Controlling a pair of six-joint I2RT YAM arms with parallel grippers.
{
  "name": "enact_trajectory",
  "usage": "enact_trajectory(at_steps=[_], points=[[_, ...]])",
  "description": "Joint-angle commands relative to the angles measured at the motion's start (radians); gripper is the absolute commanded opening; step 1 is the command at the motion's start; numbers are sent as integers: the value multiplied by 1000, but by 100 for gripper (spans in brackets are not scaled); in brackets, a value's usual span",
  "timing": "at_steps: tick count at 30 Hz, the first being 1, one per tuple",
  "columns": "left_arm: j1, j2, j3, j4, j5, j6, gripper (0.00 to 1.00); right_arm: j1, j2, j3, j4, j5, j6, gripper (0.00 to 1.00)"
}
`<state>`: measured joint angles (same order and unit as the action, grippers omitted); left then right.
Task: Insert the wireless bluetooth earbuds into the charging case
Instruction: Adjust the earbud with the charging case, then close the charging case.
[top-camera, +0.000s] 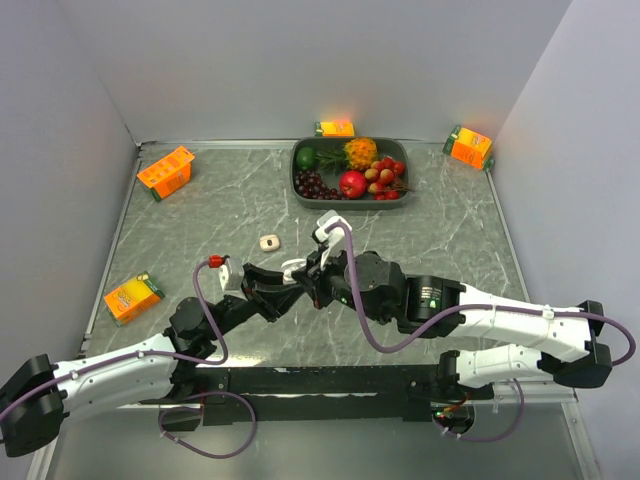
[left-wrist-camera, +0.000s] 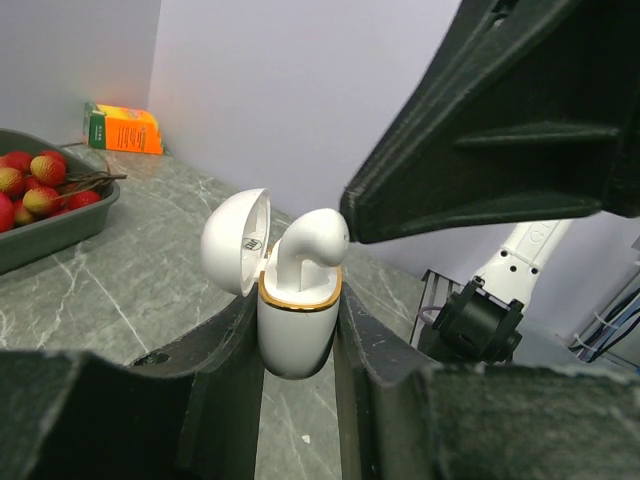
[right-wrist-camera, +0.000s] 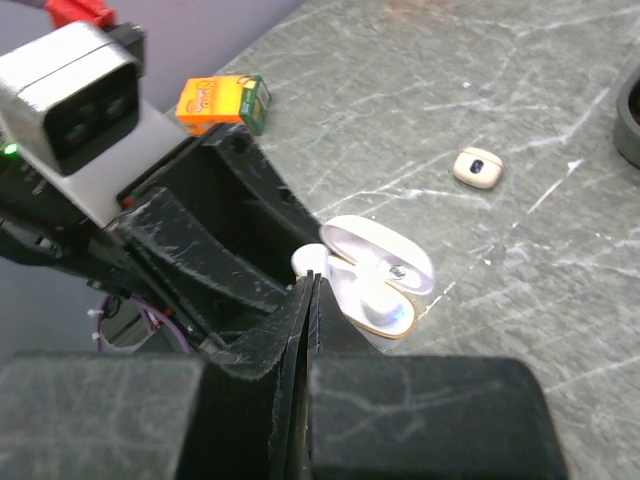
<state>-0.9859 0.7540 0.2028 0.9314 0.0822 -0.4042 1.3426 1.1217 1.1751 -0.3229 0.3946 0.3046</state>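
L hand (left-wrist-camera: 298, 345) narrow, clamped on the charging case (right-wrist-camera: 381, 288): one finger on each side of the body. Case upright, held up off the tabletop (top-camera: 450, 240), approx. mid-width and somewhat nearer the near edge than the far one. Lid hinged open, tipped back. Gold-ish rim round the mouth.

One earbud (left-wrist-camera: 308, 240) stands in the open mouth w/ its rounded head sticking up above the rim, leaning away from the lid. Not sunk in flush. Whether a 2nd bud sits inside: can't tell, only white shapes in there in the R wrist view.

R hand (right-wrist-camera: 310, 285) closed right up, fingers pressed together w/ no gap. Its tip is at the top of that earbud, touching or v. nearly so; nothing seen pinched between the fingers.

Small beige rounded-square item (top-camera: 268, 242) lies flat on the tabletop, beyond the hands toward the far edge, apart from both.

Tray (top-camera: 296, 172) of fruit at middle of far edge. Juice cartons: one behind the tray (top-camera: 335, 128), one at far R corner (top-camera: 468, 147), one near far L corner (top-camera: 165, 170), one by the L edge (top-camera: 132, 297).
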Motion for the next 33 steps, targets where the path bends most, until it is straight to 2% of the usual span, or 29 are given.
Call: enact_trajectory(at_steps=[1,8,14,16,19,20,23,27,28,33], points=[[0,-24,37,34,16,16,1,-46,3,44,-25,-17,34,0],[1,-39,32,27,11,16,1,-86,3,41,-39,-40,45,0],[1,-53,24,4,-9,22,1,-82,-128,-38,93,-17,19,0],[0,-54,20,-2,-7,31,1,-83,-137,-17,67,-10,5,0],[0,-58,15,-12,2,48,1,-100,-56,96,-74,3,-12,17],[0,-56,20,-29,7,63,1,-118,-13,119,-99,-11,-18,30],[0,-61,21,-60,24,91,1,-151,64,230,-214,-74,-9,37],[1,-84,20,-94,28,122,1,-204,236,397,-376,-135,2,34],[1,-90,20,-100,28,126,1,-207,256,415,-418,-143,5,30],[1,-114,18,-126,22,153,1,-209,311,445,-453,-192,10,22]])
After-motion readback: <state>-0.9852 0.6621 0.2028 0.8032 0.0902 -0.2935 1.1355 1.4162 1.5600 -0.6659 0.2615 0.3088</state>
